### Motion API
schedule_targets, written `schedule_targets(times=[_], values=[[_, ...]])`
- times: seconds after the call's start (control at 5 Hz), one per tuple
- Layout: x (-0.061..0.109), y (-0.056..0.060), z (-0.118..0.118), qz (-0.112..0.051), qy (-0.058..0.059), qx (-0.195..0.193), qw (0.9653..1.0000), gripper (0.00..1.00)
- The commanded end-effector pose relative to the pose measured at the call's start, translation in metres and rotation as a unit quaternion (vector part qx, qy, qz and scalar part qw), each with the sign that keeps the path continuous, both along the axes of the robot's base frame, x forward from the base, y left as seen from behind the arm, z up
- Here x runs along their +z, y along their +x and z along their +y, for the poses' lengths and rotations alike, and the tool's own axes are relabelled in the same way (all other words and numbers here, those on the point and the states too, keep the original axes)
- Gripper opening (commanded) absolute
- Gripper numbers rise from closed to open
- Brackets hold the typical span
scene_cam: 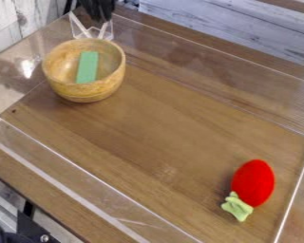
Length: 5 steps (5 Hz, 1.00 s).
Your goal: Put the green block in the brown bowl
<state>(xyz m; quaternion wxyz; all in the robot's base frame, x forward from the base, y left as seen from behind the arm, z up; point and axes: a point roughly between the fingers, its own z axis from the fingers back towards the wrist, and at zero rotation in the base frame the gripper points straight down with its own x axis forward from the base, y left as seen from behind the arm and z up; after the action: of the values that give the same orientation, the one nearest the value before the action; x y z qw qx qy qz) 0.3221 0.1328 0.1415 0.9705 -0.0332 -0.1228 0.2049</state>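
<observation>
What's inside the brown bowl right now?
The green block lies in the brown bowl, out of the gripper's hold. The bit of bowl floor beneath the block is covered, so I can't see it.

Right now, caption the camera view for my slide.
Green block inside the brown bowl, strawberry toy apart.

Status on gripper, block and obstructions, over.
Gripper by bowl's far rim, jaws unclear. Green block inside bowl. Red strawberry toy well away, not in the way.

Green block; light-brown grained bowl; red strawberry toy, pale-green stub.
</observation>
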Motion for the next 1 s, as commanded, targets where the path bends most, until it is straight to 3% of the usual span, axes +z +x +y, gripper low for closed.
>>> schedule_targets(times=[0.0,0.2,0.6,0.8], values=[[0.004,0.002,0.003,-0.019,0.017,0.028,0.9993,0.0],[-0.011,0.001,0.004,-0.009,0.02,0.055,0.9982,1.0],[-0.036,0.008,0.019,0.006,0.029,0.099,0.9947,1.0],[-0.034,0.018,0.013,0.007,0.03,0.05,0.9982,1.0]])
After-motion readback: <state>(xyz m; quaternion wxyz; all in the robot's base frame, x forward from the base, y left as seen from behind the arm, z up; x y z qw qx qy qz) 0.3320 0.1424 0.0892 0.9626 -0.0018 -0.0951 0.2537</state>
